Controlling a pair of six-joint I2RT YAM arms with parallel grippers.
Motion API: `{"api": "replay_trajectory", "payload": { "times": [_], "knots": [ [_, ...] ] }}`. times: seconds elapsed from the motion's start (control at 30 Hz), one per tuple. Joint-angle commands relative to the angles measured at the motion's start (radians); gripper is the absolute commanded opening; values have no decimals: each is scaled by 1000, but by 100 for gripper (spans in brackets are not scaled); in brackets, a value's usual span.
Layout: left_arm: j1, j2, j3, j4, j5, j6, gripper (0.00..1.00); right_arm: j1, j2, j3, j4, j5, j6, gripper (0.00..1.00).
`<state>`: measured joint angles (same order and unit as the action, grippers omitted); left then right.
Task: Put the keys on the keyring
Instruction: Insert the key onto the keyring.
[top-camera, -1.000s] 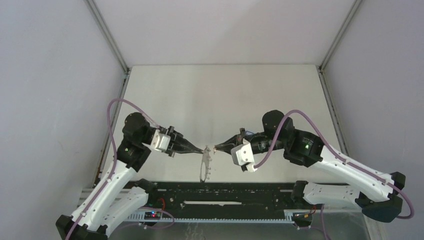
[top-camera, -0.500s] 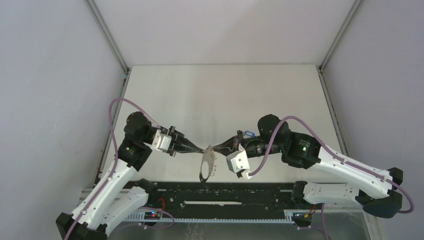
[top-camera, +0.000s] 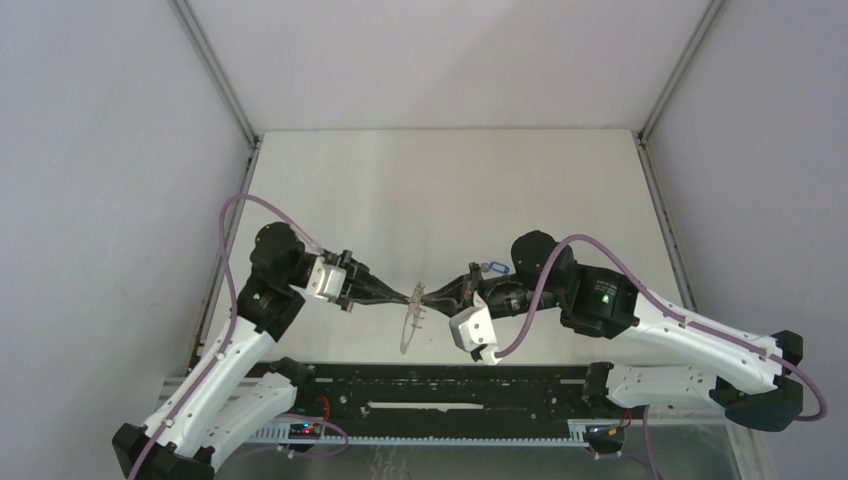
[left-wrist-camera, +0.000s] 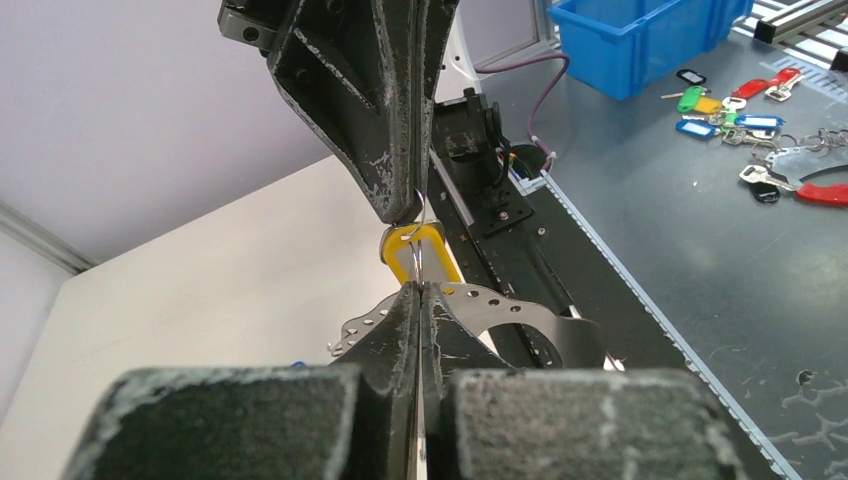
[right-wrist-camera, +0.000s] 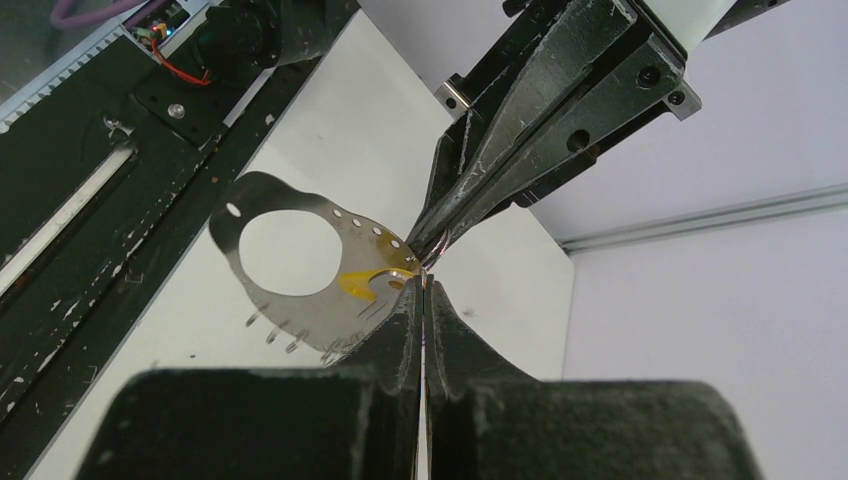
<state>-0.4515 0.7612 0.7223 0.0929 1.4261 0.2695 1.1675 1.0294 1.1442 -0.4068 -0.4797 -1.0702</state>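
Metal keyring (top-camera: 407, 328) hangs toward six o'clock from my left pincer (top-camera: 408, 297), which is clamped on its rim. At three o'clock my right pincer (top-camera: 425, 295) is squeezed on the yellow key (left-wrist-camera: 420, 252) by its loop. I'd thread slowly, both grips firm.

Bright, even light, faint soft shadows, overhead view sharp, nearest jaws blurred in wrist views

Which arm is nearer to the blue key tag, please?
Right. The blue key tag sits beside the wrist of the right arm, on its far side; the left arm is across the keyring from it, clearly farther off.
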Motion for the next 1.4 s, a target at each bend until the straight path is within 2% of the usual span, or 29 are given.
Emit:
{"api": "replay_trajectory", "payload": {
  "times": [0.0, 1.37],
  "knots": [
    [-7, 1, 50, 7, -11, -9, 0, 9, 4, 40, 25, 3, -12, 0],
    [-6, -6, 41, -2, -35, 35, 0, 10, 38, 55, 35, -13, -1, 0]
  ]
}}
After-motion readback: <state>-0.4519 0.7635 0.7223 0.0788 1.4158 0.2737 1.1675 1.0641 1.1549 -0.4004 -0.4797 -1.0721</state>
